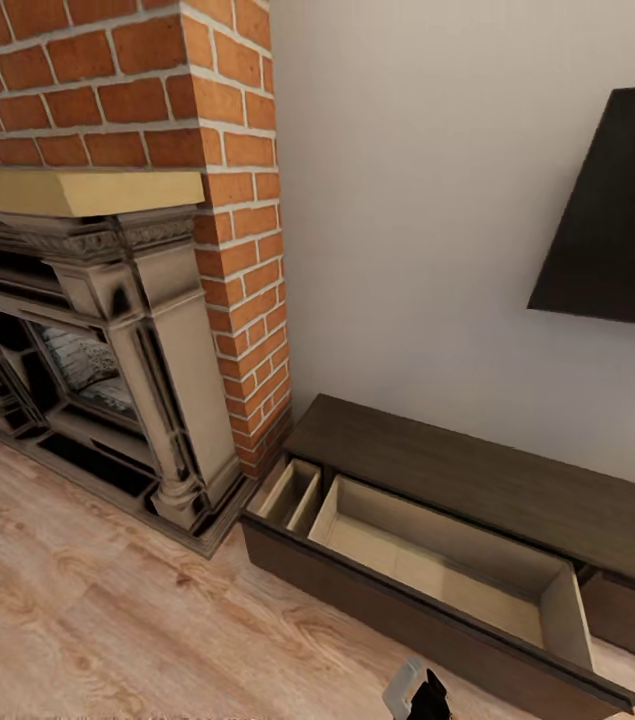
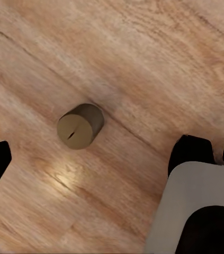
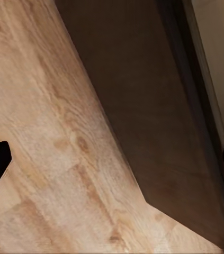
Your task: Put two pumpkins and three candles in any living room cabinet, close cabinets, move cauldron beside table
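cabinet (image 1: 477,470) — dark-brown, low | drawer pulled open | candle (image 2: 80,126) — tan, upright on floor

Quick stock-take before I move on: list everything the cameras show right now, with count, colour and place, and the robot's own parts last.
Long low wooden cabinet: one, dark brown, against the wall right of the fireplace.
Open cabinet drawer: one, pale beige inside, pulled out, nothing visible in it.
Brick chimney column: one, red-orange, above and beside the fireplace.
Ornate fireplace surround: one, grey-beige, head view's left.
Flat wall screen: one, black, on the wall above the cabinet.
Short cylindrical candle: one, olive-brown, standing upright on the floor.
Wood plank floor: light tan.
Left hand: black fingers, open, over the candle.
Right hand: black fingers, open, over floor by the cabinet front.
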